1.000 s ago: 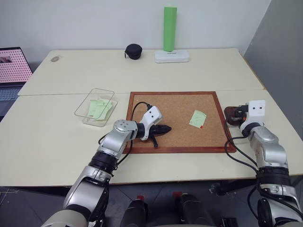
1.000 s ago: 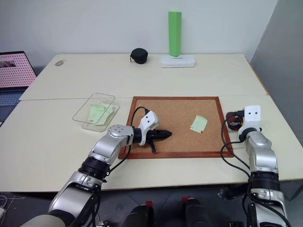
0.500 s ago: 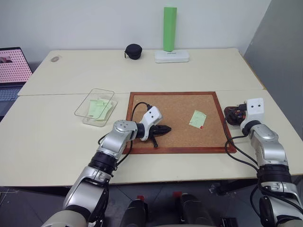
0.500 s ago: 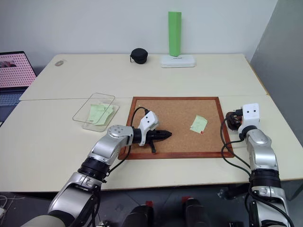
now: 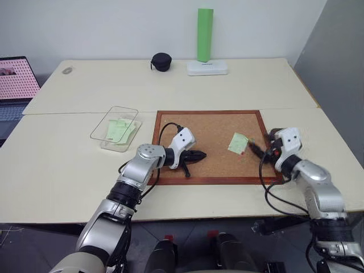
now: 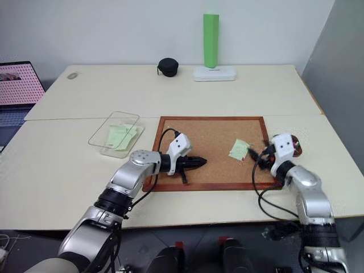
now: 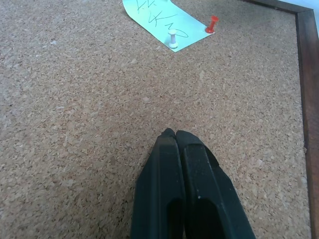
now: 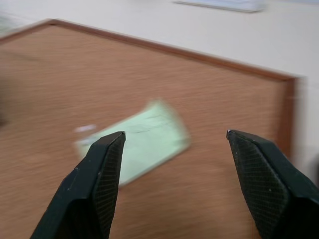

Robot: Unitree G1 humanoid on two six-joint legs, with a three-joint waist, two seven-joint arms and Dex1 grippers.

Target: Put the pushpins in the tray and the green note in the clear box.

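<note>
The bench (image 5: 68, 170) carries a corkboard (image 5: 213, 122) near its front edge, and the biggest change is at that board's right edge: the right gripper (image 5: 257, 149), which a second ago sat over the tray outside the frame, has swung inward across the frame and now points at the green note (image 5: 237, 142) near the board's right edge, its jaws spread wide and empty. That reads as a pin just dropped off and a return for the next one. In the right eye view the tray (image 6: 296, 146) peeks out behind the right wrist, just outside the board's right edge; what lies in it cannot be made out. The left gripper (image 5: 200, 154) has not stirred, clenched tight on nothing above the board's front-left part. The clear box (image 5: 115, 128) stands off the board's left edge with pale green paper already inside. On the note, the left wrist view shows two pushpins left: a white one (image 7: 172, 38) stuck through it and a red one (image 7: 212, 24) at its corner, so the note is not yet free to lift.
</note>
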